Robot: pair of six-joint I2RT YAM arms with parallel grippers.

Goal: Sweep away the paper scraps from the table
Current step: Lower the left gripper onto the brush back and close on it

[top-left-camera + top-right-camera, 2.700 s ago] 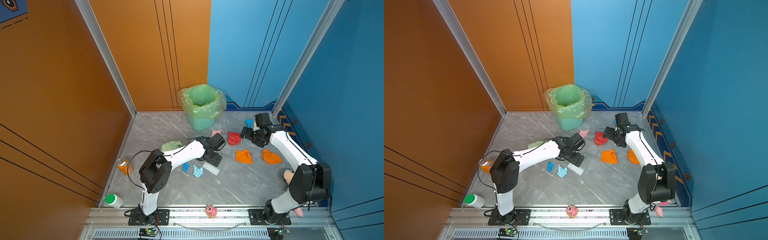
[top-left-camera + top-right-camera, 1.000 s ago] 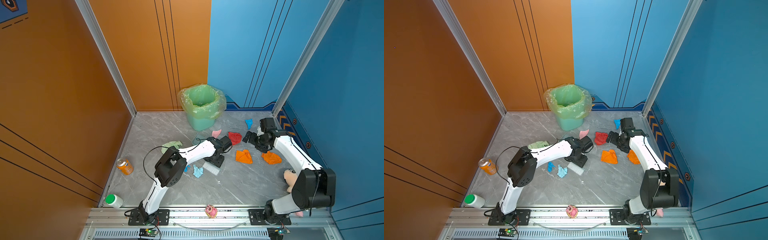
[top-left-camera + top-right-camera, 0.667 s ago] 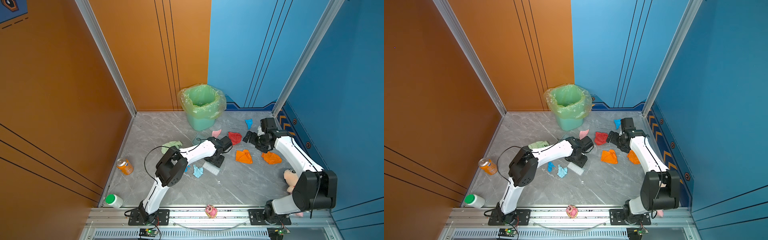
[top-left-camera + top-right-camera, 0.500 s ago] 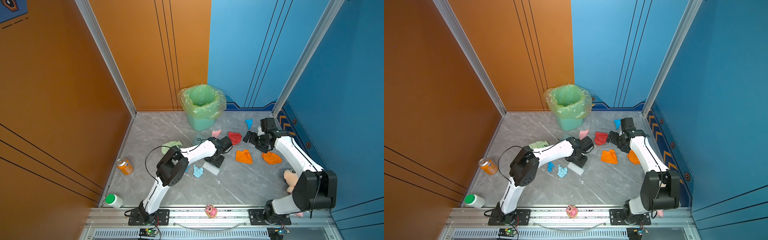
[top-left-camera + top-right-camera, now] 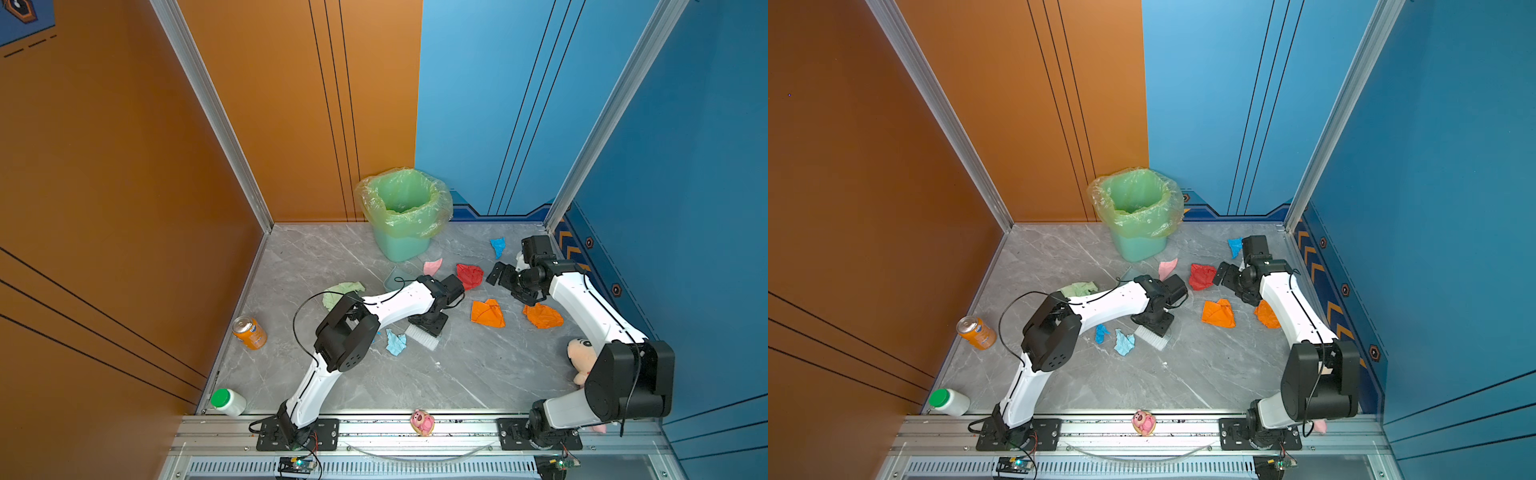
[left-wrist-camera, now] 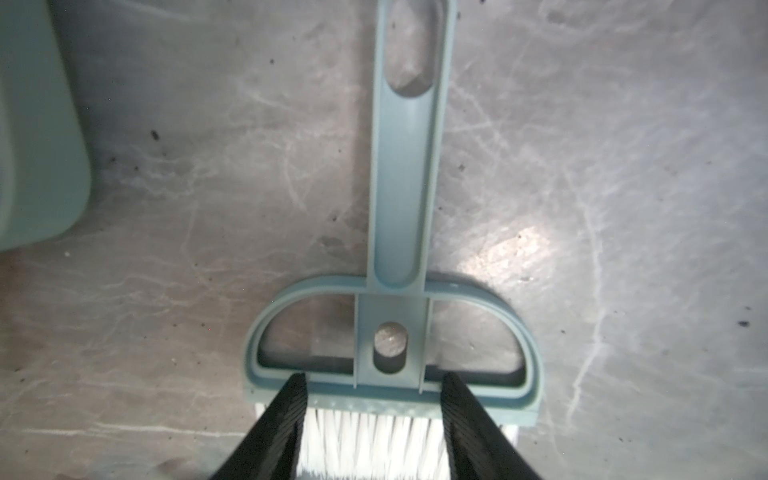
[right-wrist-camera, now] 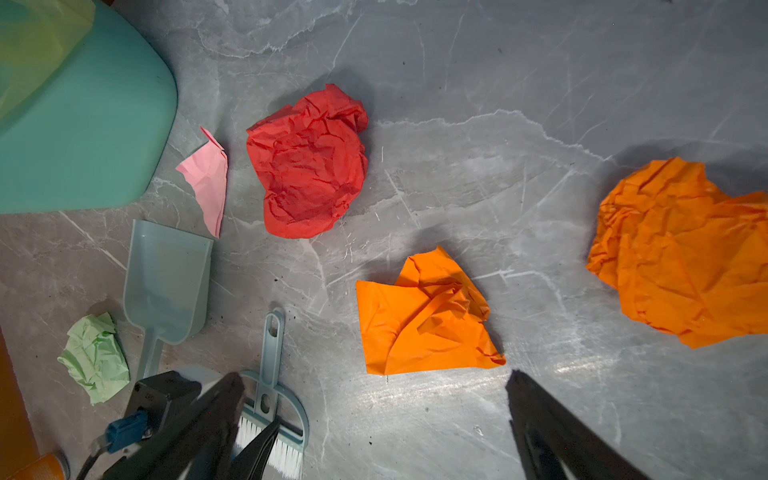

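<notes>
Paper scraps lie across the grey table (image 5: pixel 457 374): light green (image 5: pixel 343 289), pink (image 5: pixel 432 266), red (image 5: pixel 469 275), two orange (image 5: pixel 487 313) (image 5: pixel 542 316), blue (image 5: pixel 497 246) and light blue (image 5: pixel 395 341). My left gripper (image 5: pixel 428 322) (image 6: pixel 374 386) hangs straight over the pale blue brush (image 6: pixel 395 208). Its jaws stand apart over the bristle end, with white bristles showing between them. My right gripper (image 5: pixel 509 284) (image 7: pixel 374 376) is wide open and empty. It hovers well above the table between the red scrap (image 7: pixel 307 166) and the nearer orange scrap (image 7: pixel 424 316).
A pale blue dustpan (image 7: pixel 166 274) lies beside the brush. A green-lined bin (image 5: pixel 403 208) stands at the back. An orange can (image 5: pixel 249 332) and a green-capped bottle (image 5: pixel 226 401) sit at the left edge. One plush toy (image 5: pixel 422 422) rests on the front rail, another (image 5: pixel 579 353) by the right arm.
The left gripper's jaws have drawn closer together over the brush. The right gripper shifted only slightly and has since held still, wide open.
</notes>
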